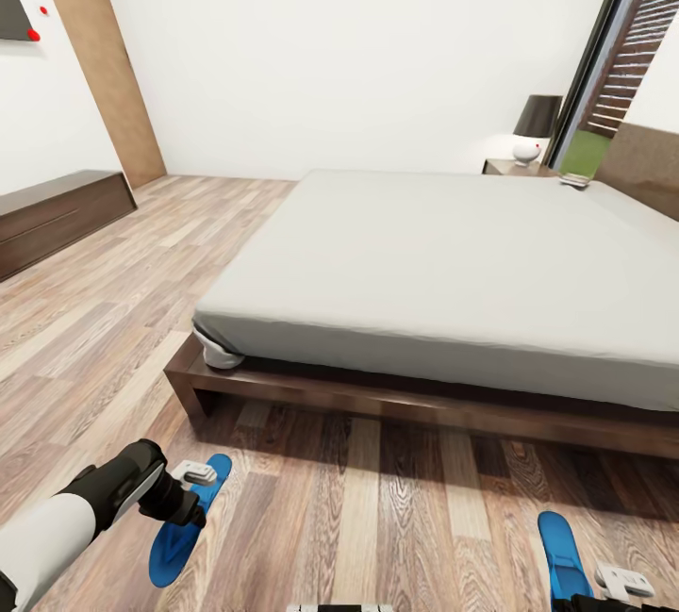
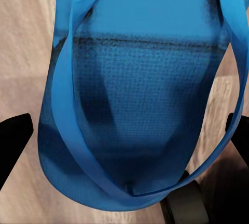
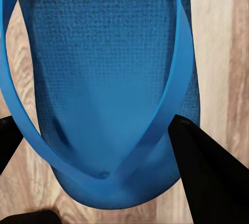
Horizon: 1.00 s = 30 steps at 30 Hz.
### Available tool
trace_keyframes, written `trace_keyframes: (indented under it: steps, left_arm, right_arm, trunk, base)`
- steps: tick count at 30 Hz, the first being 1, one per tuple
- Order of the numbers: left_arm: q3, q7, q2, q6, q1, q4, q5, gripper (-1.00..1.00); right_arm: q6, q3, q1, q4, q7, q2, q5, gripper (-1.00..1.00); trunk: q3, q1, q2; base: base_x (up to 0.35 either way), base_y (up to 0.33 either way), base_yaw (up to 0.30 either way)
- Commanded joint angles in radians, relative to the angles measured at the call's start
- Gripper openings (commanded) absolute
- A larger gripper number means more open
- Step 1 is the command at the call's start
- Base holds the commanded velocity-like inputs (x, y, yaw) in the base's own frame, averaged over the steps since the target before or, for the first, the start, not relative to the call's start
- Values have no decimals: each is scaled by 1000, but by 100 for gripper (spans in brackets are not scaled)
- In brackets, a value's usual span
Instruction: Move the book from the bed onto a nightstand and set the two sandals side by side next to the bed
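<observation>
1. From the head camera I look across the bed (image 1: 453,263), its pale-grey mattress bare in front of me and its dark wood frame sitting low on the plank floor (image 1: 141,254).
2. My left gripper (image 1: 193,489) hangs low at my left, right over the left sandal (image 1: 184,522), which is up off the floor near the bed's foot corner.
3. In the left wrist camera that sandal's blue sole and strap (image 2: 129,105) sit between my two dark fingers (image 2: 13,141). The jaws stand wide, one on each side of the shoe. I cannot tell whether either pad touches it.
4. My right gripper (image 1: 622,584) is at the bottom edge on my right, beside the right sandal (image 1: 564,555), which is also up off the floor in front of the bed.
5. In the right wrist camera the right sandal (image 3: 109,89) lies between spread fingers (image 3: 207,177); one finger overlaps the strap's edge, but I cannot tell if it grips.
6. The two sandals are well apart.
7. Beyond the far corner of the bed I see a nightstand (image 1: 514,167) with a dark-shaded lamp (image 1: 536,129) on it.
8. A small flat object (image 1: 575,180) rests at the mattress's far edge near the headboard; it is too small to identify.
9. A long dark bench-like unit (image 1: 57,216) stands along the wall at my left.
</observation>
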<state>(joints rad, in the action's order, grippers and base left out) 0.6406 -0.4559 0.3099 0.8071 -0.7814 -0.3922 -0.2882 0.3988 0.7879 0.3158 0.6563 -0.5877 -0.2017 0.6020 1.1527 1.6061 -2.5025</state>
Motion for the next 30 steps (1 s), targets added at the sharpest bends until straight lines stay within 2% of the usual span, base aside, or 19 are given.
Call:
trace_keyframes:
  steps: [1,6,26,30]
  left_arm:
    - [7,2,1,4,-1,-2,-9,-100]
    - [7,2,1,4,-1,-2,-9,-100]
    - [7,2,0,1,-1,-2,-9,-100]
    - [7,2,0,1,-1,-2,-9,-100]
  right_arm:
    - [3,5,1,2,-9,1,7,-100]
    - [3,5,1,2,-9,1,7,-100]
    - [2,5,1,2,-9,1,7,-100]
    - [2,5,1,2,-9,1,7,-100]
  trunk:
    - [5,0,-1]
    - [24,2,-2]
    - [24,2,-2]
    - [24,2,-2]
  base:
    - [0,0,0]
    - [0,0,0]
    - [49,25,0]
    - [1,212,0]
